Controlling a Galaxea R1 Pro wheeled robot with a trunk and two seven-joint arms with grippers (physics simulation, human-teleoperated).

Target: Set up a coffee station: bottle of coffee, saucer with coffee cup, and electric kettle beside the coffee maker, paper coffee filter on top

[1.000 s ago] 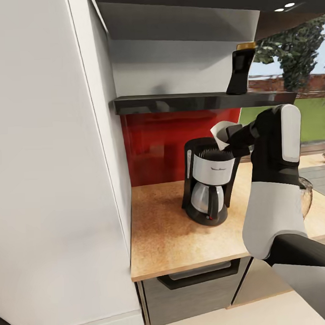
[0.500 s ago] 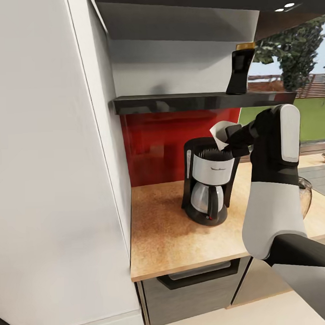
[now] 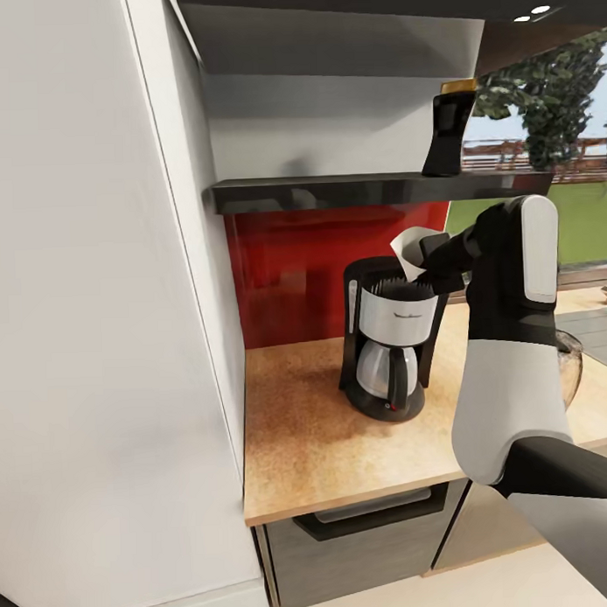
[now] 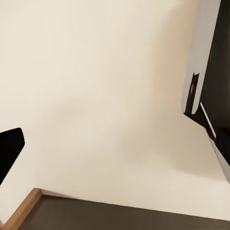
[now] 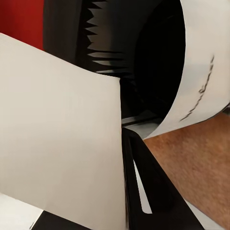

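Above the coffee maker (image 3: pixel 388 335), right gripper (image 3: pixel 424 257) fingers clamp the paper coffee filter (image 3: pixel 409 250); released off-centre, it could slide onto the tabletop (image 3: pixel 308 435).

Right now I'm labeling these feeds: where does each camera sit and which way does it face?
Head: high, looking down over the countertop; right arm shows.
Left wrist: faces a pale surface; dark robot body at the edge.
Right wrist: looks along the right end effector, a finger showing.
Shared: paper coffee filter, coffee maker.
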